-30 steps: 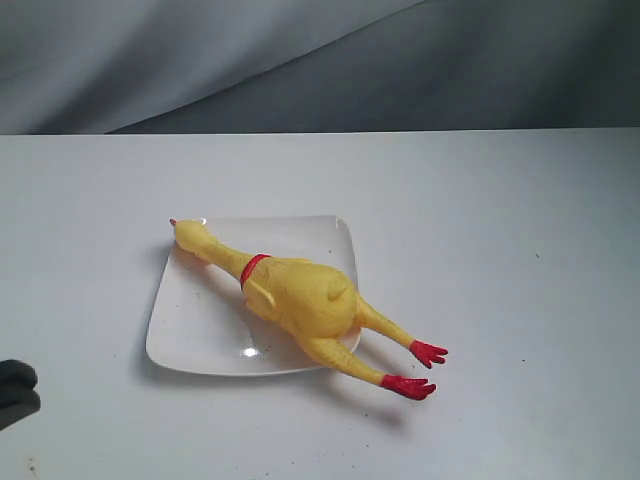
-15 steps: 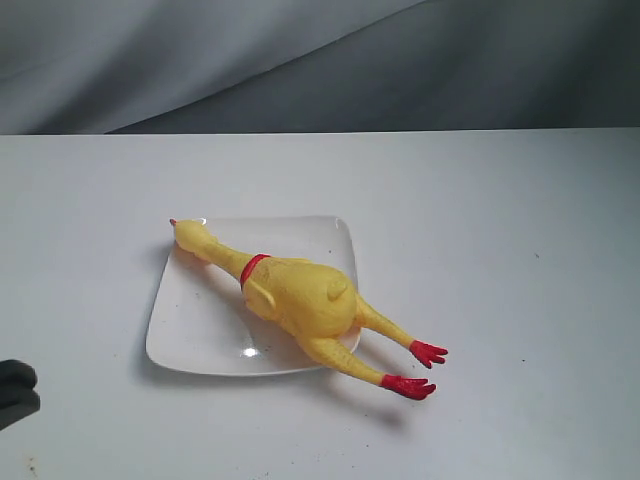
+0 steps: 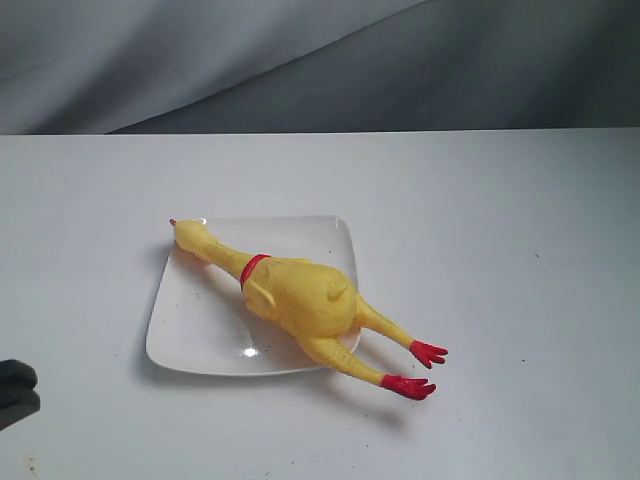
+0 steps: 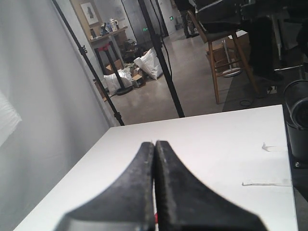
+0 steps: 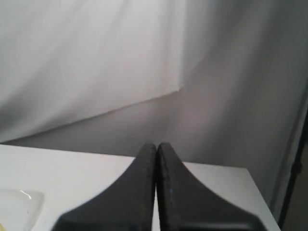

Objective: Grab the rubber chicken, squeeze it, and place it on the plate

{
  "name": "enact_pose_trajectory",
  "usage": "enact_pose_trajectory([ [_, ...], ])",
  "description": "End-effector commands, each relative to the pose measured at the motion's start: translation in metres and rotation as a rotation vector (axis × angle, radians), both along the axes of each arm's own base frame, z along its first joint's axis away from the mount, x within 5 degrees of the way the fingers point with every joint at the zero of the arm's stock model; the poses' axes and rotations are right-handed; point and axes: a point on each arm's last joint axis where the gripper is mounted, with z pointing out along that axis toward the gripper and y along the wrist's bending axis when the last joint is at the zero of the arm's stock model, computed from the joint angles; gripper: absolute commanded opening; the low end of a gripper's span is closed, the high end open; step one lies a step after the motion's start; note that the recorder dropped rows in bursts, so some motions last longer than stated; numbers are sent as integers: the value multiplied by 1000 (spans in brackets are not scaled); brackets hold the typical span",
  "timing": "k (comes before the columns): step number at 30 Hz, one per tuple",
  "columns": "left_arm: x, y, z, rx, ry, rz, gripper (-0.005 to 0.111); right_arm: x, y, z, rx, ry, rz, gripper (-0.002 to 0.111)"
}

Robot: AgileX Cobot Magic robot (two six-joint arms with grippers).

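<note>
The yellow rubber chicken (image 3: 298, 296) lies diagonally across the white square plate (image 3: 190, 325) in the exterior view. Its head rests at the plate's far left corner, and its red feet hang past the near right edge onto the table. Nothing holds it. My left gripper (image 4: 155, 143) is shut with nothing between its fingers; only a dark part of that arm (image 3: 16, 392) shows at the lower left edge of the exterior view. My right gripper (image 5: 157, 144) is also shut and empty, out of the exterior view. A corner of the plate (image 5: 19, 204) shows in the right wrist view.
The white table (image 3: 500, 250) stretches around the plate, backed by a grey cloth backdrop (image 3: 300, 60). In the left wrist view the table's far edge gives way to a room with a wooden stool (image 4: 226, 53) and black stand poles (image 4: 159, 57).
</note>
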Motion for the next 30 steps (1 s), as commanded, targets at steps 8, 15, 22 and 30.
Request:
enact_pose_trajectory([
  [8, -1, 0, 1, -13, 7, -8, 0, 43, -3, -102, 44, 102, -126, 0],
  [15, -2, -1, 1, -11, 8, -19, 0, 48, -3, -129, 44, 138, -126, 0],
  [22, -3, -1, 1, -11, 9, -22, 0, 46, -4, -139, 21, 248, -133, 0],
  [30, -3, -1, 1, -11, 9, -22, 0, 46, -3, -140, 27, 259, -132, 0],
])
